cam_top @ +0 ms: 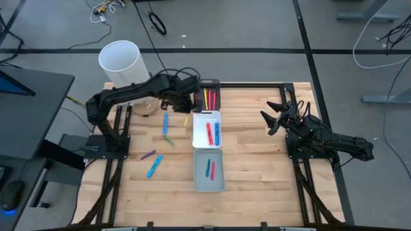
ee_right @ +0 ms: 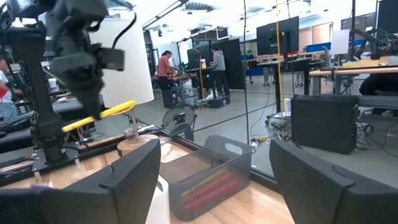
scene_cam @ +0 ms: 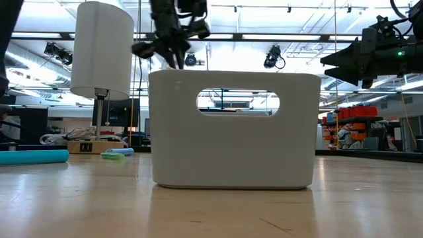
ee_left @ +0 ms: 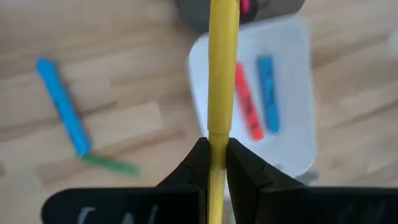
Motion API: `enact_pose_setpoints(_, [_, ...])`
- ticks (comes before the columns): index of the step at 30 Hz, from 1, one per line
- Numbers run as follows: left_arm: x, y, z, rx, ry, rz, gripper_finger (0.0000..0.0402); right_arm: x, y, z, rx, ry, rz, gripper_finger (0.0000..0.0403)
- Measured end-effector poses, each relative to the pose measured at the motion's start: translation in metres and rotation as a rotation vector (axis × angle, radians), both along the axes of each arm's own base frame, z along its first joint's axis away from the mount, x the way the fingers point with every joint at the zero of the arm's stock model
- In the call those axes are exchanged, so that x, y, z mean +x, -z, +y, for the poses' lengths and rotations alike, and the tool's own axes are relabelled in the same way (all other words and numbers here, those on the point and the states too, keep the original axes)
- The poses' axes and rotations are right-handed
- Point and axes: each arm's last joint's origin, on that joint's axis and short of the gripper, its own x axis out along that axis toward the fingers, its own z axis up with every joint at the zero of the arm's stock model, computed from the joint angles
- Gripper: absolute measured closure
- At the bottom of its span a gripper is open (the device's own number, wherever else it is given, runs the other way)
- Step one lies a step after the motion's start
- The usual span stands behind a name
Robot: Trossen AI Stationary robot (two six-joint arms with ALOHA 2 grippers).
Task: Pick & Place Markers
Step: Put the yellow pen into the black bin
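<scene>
Holding a yellow marker [ee_left: 222,74] clamped in its jaws above centre frame, the left gripper [cam_top: 187,106] needed to clear the black tray [cam_top: 214,85] rim before release; right gripper [cam_top: 277,116] waited mid-right, jaws apart.

Yellow marker [ee_left: 222,74] in the dark left pincer [ee_left: 213,163]; red marker [ee_left: 247,99] and blue marker [ee_left: 268,93] in a white tray [ee_left: 298,124]

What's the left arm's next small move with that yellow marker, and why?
Probably carry it over the black tray and lower. The left claw is shut on the yellow marker, held above the table near the white tray, and the black tray already holds a yellow one.
</scene>
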Motion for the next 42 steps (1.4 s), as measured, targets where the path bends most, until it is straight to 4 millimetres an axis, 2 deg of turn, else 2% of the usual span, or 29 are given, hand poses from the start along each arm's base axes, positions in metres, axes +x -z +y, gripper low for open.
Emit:
enact_pose_setpoints(10, [0.036,0.000,0.048,0.079,-0.076,-0.064,0.0370,0.000,0.000,0.000,0.000,0.000,0.000,0.0101])
enact_pose_setpoints(22, [0.049,0.018,0.104,0.161,-0.144,-0.110,0.0370,0.000,0.000,0.000,0.000,0.000,0.000,0.0101])
enact_pose_setpoints(31, [0.060,0.043,0.132,0.277,-0.186,-0.102,0.0370,0.000,0.000,0.000,0.000,0.000,0.000,0.0101])
enact_pose_setpoints(42, [0.080,0.103,0.139,0.247,-0.185,0.022,0.0370,0.000,0.000,0.000,0.000,0.000,0.000,0.0101])
